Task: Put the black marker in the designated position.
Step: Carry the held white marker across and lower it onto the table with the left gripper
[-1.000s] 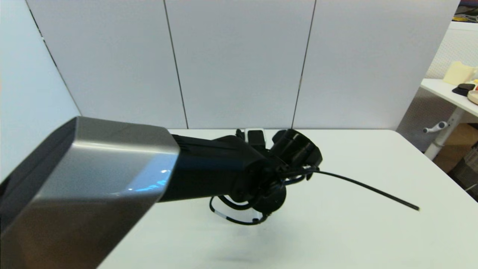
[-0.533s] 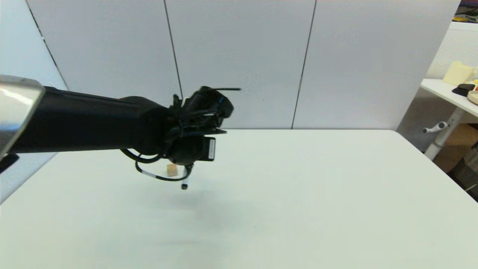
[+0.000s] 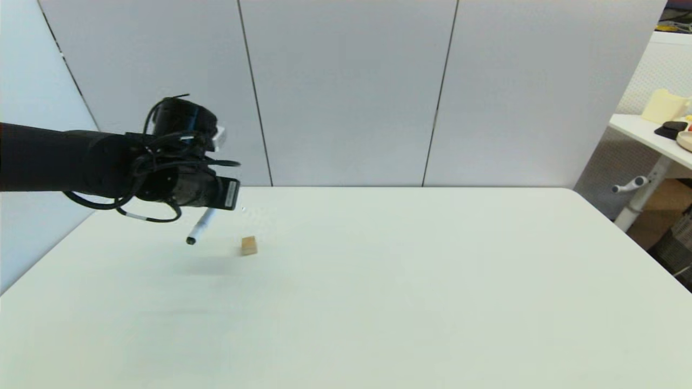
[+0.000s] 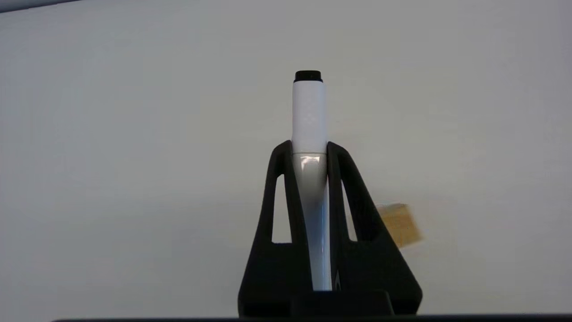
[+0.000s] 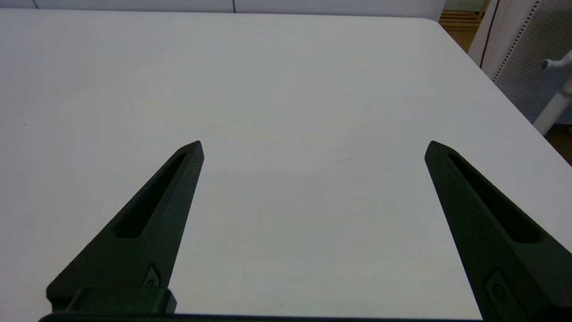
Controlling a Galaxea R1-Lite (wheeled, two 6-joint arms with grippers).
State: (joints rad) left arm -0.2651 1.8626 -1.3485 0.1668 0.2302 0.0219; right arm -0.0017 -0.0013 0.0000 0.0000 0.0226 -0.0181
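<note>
Black marker [image 3: 198, 229] observed from the head view: clamped in my left pincer [image 3: 212, 208], held in the air above the left-rear part of the white counter [image 3: 432, 281], slanting down with its dark end lowest. The slant follows my wrist angle, which I judge suits carrying it toward a set-down spot. A small tan wooden cube [image 3: 248, 246] sits on the counter just to the right of the marker's low end, not touching it. No marked position shows on the counter, so I cannot tell where the designated spot lies. A white label is on my wrist housing; its writing is too small to read.

Left wrist view: my two fingers [image 4: 279, 192] press against either side of the marker's [image 4: 308, 116] white barrel, which runs out beyond the fingertips to its black end. The grip sits along the barrel, so the marker is held in line with the fingers. The cube [image 4: 400, 223] lies on the counter beyond one finger. No print on the barrel.

Right wrist view: my right pincer [image 5: 313, 147] is spread wide and empty, hanging idle over bare counter [image 5: 286, 80].
</note>
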